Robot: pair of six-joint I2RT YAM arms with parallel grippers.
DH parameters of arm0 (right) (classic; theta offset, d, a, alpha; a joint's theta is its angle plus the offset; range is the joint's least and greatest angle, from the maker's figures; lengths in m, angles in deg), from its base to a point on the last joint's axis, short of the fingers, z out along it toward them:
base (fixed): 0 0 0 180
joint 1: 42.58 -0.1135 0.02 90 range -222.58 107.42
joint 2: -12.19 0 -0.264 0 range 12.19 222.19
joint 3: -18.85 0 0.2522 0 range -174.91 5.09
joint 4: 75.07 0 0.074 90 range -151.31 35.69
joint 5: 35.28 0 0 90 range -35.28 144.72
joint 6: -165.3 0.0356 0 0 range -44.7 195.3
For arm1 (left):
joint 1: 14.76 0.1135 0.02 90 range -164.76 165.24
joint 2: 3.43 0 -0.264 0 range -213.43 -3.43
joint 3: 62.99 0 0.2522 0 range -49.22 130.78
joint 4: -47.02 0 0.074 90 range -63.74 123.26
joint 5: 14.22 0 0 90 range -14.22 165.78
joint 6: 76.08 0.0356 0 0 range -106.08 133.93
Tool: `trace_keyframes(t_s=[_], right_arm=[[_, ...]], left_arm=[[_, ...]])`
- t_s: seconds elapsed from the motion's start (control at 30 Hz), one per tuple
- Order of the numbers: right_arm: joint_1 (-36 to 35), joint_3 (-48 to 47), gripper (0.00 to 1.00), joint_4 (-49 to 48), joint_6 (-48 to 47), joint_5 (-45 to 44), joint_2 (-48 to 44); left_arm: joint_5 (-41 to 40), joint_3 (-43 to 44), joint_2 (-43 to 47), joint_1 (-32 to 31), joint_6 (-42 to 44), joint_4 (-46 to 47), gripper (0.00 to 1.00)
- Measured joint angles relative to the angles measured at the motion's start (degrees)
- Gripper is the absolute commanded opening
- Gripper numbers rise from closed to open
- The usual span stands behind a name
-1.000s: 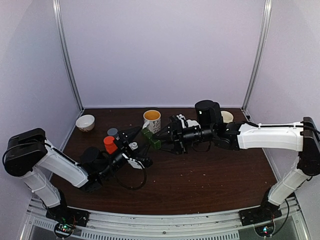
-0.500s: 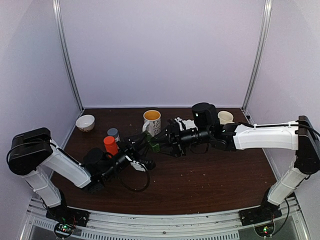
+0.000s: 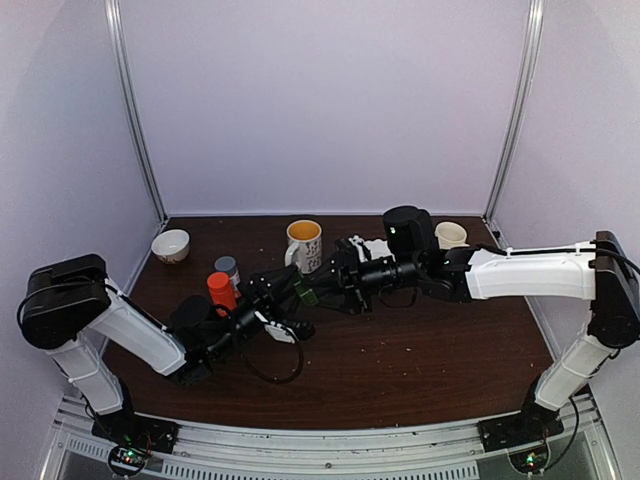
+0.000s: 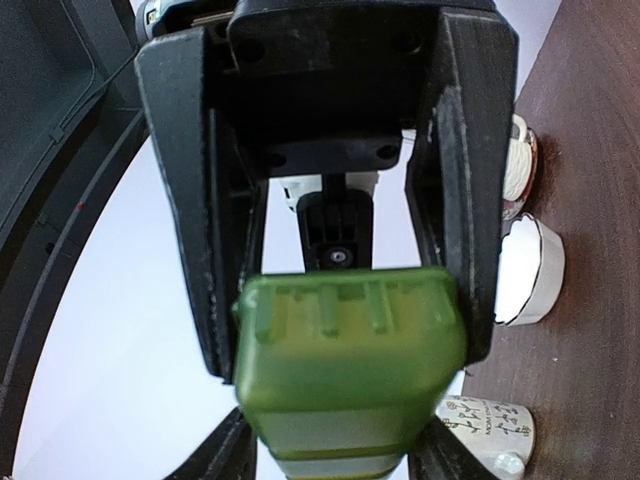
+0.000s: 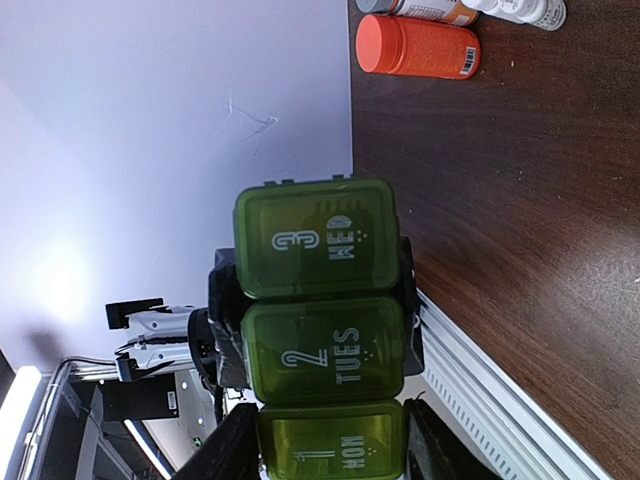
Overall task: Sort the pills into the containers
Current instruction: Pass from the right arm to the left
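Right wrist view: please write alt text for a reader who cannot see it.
A translucent green plastic pill box, its three lids marked 3 WED, 2 TUES and 1 MON, is held between black fingers. An orange bottle is on the dark wooden table behind.

Top camera is looking down from the near edge across the table (image 3: pixel 430 360). Wrist cameras are facing each other, sharing the pill box (image 4: pixel 348 360) close-up.

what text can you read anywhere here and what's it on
"3 WED": green pill box, end lid
"2 TUES": middle lid
"1 MON": other end lid
label on the orange bottle: too small to read
print on the mug: blurred, unreadable
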Motion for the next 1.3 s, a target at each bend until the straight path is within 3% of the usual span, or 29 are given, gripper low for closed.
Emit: trace_keyframes(t_s=[0.07,0.2,0.4,0.67,0.9,1.03,1.3], right_arm=[[0.0,0.0,0.50,0.0,0.1,0.2,0.0],[0.0,0.0,0.58,-0.4,0.3,0.5,0.0],[0.1,0.0,0.84,-0.8,1.0,0.9,0.0],[3.4,-0.1,0.87,4.3,-4.1,-0.4,-3.7],[7.9,-4.6,0.85,18.1,-21.9,-5.2,-12.8],[7.6,-6.7,0.87,23.9,-38.3,-8.2,-16.8],[6.1,-4.6,0.86,23.0,-57.7,-10.1,-25.1]], left_arm=[[0.0,0.1,-0.2,0.0,0.1,0.0,0.40],[0.0,0.4,-0.3,-0.1,0.2,0.0,0.36],[0.0,0.4,-0.4,-0.1,0.0,0.0,0.34],[0.1,0.4,0.5,-0.1,-6.7,-0.1,0.37],[3.5,-2.0,8.8,0.4,-28.3,0.0,0.40],[8.0,-4.4,13.6,1.8,-43.7,0.1,0.42],[24.1,-4.6,20.9,6.4,-72.8,-0.5,0.43]])
